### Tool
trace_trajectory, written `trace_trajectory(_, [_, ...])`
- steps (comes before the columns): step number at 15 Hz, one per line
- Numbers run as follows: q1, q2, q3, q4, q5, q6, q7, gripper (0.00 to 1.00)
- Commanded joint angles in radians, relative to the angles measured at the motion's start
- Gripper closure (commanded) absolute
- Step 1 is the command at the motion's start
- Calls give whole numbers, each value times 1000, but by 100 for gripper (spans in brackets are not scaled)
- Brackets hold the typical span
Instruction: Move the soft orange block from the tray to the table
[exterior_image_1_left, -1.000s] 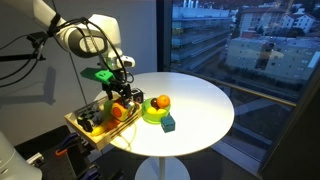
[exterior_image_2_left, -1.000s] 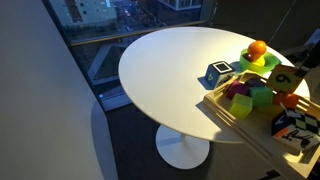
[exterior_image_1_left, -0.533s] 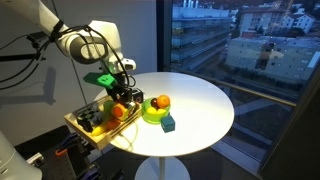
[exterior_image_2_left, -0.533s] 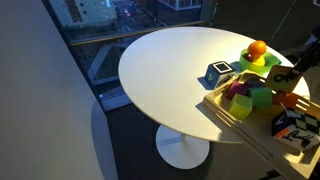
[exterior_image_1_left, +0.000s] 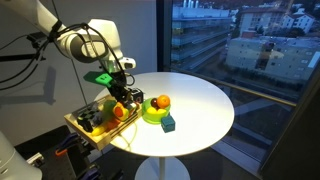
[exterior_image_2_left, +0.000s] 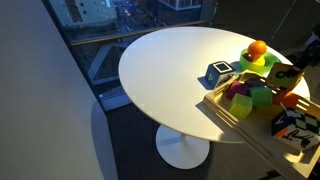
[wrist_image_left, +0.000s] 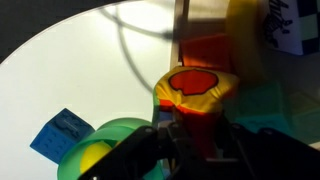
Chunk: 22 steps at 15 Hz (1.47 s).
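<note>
Pincer (exterior_image_1_left: 121, 96): low over the tray, pointing straight down. Jaws only a dark blur at the bottom edge of the wrist view, so released or clenched cannot be told.
Soft orange block (wrist_image_left: 190, 92): directly under the pincer, in the tray, centred in the wrist view. Probably lined up this way for a straight-down grasp.
Tray (exterior_image_1_left: 82, 128): beneath the pincer, at the table's rim. Packed with other pieces, which likely explains the vertical approach.
Green blocks (exterior_image_2_left: 262, 97): just beside the pincer's target, close enough to be nudged.
Table (exterior_image_1_left: 200, 95): broad white top stretching away from the pincer. Bare stretch there, a likely set-down place.
Green dish (exterior_image_1_left: 152, 116): on the table near the pincer, round fruit (exterior_image_1_left: 160, 102) in it. To be steered around.
Teal cube (exterior_image_1_left: 169, 123): beyond the dish, farther from the pincer.
Step in hand: seemingly closing in on the block, which is not yet on the table.
</note>
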<state>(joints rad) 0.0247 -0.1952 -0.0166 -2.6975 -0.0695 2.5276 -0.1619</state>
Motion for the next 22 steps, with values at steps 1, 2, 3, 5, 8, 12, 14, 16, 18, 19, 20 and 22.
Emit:
trace_trajectory(1, [-25,-42,6,13,-33,-78,55,91])
trace_trajectory(2, [-28,-53,5,17,-32,-102,60,93])
trace_trajectory(3, [-32,-66,3,20,-32,-127,64,93])
trace_trajectory(5, [-43,-98,-3,26,-29,-168,66,92])
trace_trajectory(8, [-67,-135,-8,35,-37,-203,73,95])
trace_trajectory(12, [-111,-126,-11,56,-76,-191,107,93])
trace_trajectory(14, [-134,-102,-12,67,-105,-181,135,93])
trace_trajectory(16, [-154,-81,-14,74,-136,-172,162,93])
trace_trajectory(18, [-168,-58,-17,78,-162,-161,184,93])
trace_trajectory(19, [-174,-46,-19,79,-176,-153,194,94])
trace_trajectory(20, [-179,-30,-22,81,-187,-146,201,94])
trace_trajectory(22, [-184,-7,-27,78,-207,-121,213,94])
